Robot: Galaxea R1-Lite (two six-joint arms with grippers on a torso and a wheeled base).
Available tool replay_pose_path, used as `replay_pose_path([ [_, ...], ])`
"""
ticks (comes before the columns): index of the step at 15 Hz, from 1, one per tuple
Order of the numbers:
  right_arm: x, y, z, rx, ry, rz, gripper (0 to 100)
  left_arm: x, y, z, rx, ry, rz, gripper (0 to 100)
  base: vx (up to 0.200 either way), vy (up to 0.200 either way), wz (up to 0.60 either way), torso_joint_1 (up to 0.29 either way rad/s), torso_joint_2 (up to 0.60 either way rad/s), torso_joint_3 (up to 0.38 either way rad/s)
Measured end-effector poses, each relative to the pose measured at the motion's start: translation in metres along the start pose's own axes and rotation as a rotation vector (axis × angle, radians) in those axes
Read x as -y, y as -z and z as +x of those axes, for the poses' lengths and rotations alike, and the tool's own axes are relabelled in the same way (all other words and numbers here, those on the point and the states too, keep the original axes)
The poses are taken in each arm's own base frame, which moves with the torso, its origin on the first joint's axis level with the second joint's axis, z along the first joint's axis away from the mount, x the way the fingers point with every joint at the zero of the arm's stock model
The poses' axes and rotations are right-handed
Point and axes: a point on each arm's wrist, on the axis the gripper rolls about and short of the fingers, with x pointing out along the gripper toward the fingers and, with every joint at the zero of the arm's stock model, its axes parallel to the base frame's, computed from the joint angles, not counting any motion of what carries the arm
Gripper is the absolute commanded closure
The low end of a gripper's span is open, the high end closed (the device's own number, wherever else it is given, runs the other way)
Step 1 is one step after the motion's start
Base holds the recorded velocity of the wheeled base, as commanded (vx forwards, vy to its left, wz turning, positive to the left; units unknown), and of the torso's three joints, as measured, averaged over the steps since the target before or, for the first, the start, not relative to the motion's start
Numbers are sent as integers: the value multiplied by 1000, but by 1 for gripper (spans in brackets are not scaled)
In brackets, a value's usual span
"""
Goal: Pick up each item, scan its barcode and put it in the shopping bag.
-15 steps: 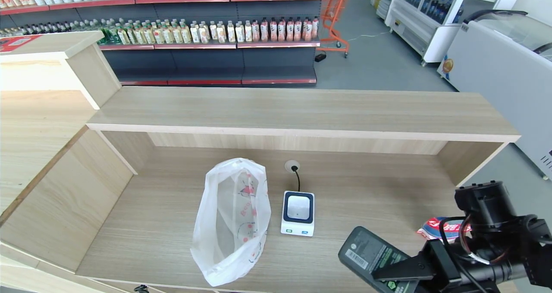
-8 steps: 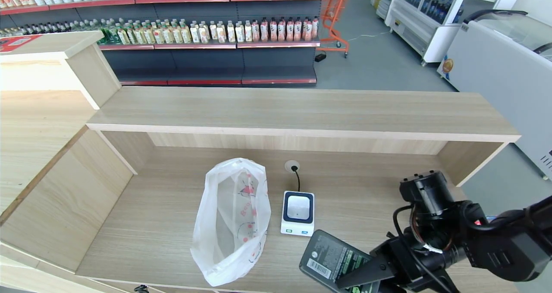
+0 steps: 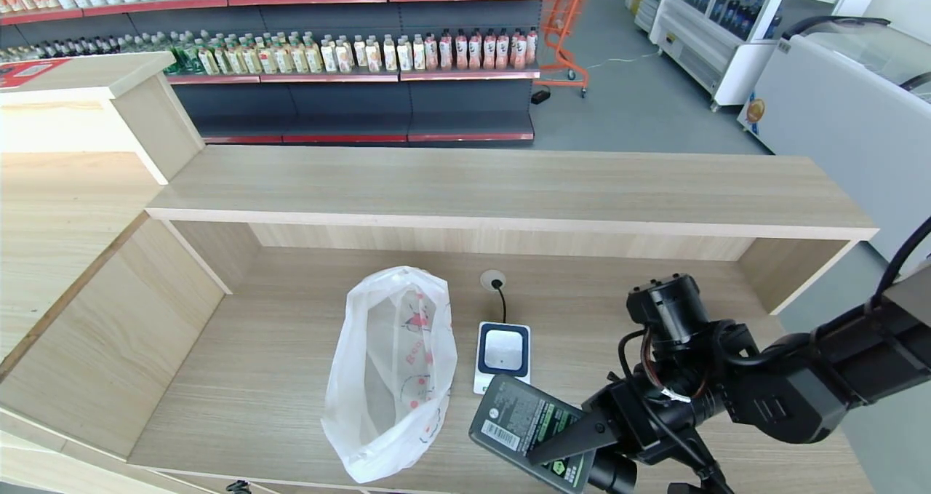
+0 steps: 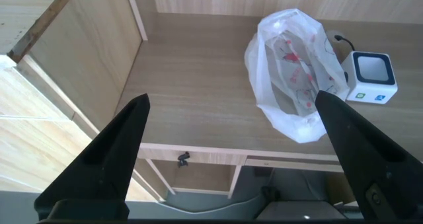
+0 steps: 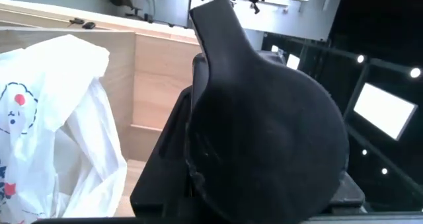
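The right gripper (image 3: 564, 443) is clamped on a flat, dark, rectangular packet (image 3: 513, 417), its barcode label facing up, over the near edge of the small white box-shaped scanner (image 3: 503, 356). Just left of the scanner stands the crinkly, translucent plastic shopping bag (image 3: 393, 370), mouth open. Bare pale wood-grain counter (image 3: 254, 377) stretches left to a side wall. The left gripper (image 4: 231, 100) hangs above it, fingers spread wide, holding nothing.

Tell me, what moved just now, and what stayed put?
The right gripper, shut on the dark packet, carried it left across the counter. From the head view it now overlaps the scanner at its near edge, barcode facing up. The bag and scanner stayed put.
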Motion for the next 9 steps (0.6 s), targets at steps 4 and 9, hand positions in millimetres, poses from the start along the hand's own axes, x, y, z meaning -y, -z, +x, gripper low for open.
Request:
replay_pose_path([
  [4,-6,12,4,-2,4,-18,100,0,0,0,0,0,0,0,0,0,0,0,0,0],
  [9,-10,34,13,-3,17,-64,100,0,0,0,0,0,0,0,0,0,0,0,0,0],
])
